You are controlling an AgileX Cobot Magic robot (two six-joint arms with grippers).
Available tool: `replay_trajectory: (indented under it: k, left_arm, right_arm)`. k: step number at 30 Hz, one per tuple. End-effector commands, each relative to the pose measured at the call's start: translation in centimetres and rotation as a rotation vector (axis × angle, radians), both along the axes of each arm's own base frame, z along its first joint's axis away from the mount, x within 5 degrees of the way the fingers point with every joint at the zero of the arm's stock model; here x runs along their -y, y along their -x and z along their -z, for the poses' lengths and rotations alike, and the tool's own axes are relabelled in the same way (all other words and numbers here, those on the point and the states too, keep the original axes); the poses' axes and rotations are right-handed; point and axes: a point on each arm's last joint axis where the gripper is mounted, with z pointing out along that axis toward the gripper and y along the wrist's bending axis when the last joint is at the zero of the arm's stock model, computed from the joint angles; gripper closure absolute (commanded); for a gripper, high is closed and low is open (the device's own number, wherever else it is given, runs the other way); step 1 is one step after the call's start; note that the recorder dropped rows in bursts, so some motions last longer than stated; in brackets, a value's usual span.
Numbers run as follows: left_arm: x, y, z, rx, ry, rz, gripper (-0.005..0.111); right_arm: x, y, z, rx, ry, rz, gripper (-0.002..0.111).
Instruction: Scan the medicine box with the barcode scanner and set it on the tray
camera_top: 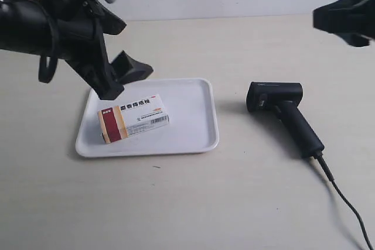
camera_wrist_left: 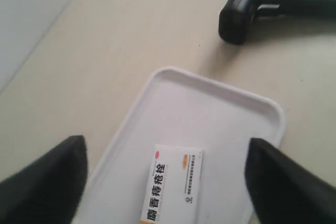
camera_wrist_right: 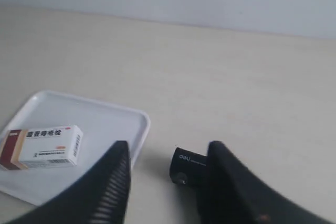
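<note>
The medicine box [camera_top: 134, 118] lies flat in the white tray [camera_top: 193, 127], its dark red and orange end toward the tray's left rim. My left gripper [camera_top: 126, 80] hovers high above the box, open and holding nothing; in the left wrist view the box [camera_wrist_left: 173, 187] sits on the tray [camera_wrist_left: 220, 114] between the two wide-apart fingers. The black barcode scanner [camera_top: 284, 112] lies on the table to the right of the tray. My right gripper [camera_top: 345, 19] hangs high at the upper right, open; the right wrist view shows the scanner head [camera_wrist_right: 187, 166] partly behind one finger [camera_wrist_right: 231, 182].
The scanner's thin black cable [camera_top: 343, 200] trails toward the front right corner of the beige table [camera_top: 193, 203]. A pale wall runs along the far edge.
</note>
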Motion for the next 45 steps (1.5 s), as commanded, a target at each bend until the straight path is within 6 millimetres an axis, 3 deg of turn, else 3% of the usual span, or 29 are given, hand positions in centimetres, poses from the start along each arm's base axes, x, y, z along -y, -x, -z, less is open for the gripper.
replay_trajectory:
  k: [1,3,4,9,12,14,20,25,45]
  left_arm:
    - [-0.6,1.6,-1.3,-0.030,0.099,-0.031,0.078]
    - [-0.8,2.0,-1.5,-0.035,0.138,-0.056,0.107]
    - [-1.0,2.1,-1.6,-0.027,0.149,-0.068,0.105]
    - [-2.0,3.1,-0.7,-0.055,0.228,-0.172,0.106]
    - [-4.2,4.8,0.0,-0.011,0.292,-0.307,0.106]
    - [-5.9,6.6,0.2,0.031,0.323,-0.358,0.106]
    - [-11.7,13.3,1.4,0.185,0.536,-0.498,0.106]
    - [-13.7,17.0,4.2,0.252,0.626,-0.445,0.106]
    - [-14.3,17.9,5.0,0.307,0.646,-0.431,0.106]
  right_arm:
    - [1.8,4.6,-0.5,0.116,-0.065,0.021,0.091]
    - [2.7,6.3,0.2,0.185,-0.110,0.057,0.104]
    - [3.2,7.2,0.7,0.226,-0.122,0.074,0.108]
    - [5.1,10.0,5.0,0.339,-0.171,0.157,0.108]
    - [6.4,11.0,8.9,0.415,-0.217,0.264,0.108]
    - [6.7,11.3,9.7,0.409,-0.296,0.304,0.108]
    - [6.8,11.5,9.5,0.397,-0.370,0.324,0.108]
    - [6.8,11.5,9.5,0.397,-0.370,0.324,0.108]
    - [6.8,11.5,9.5,0.397,-0.370,0.324,0.108]
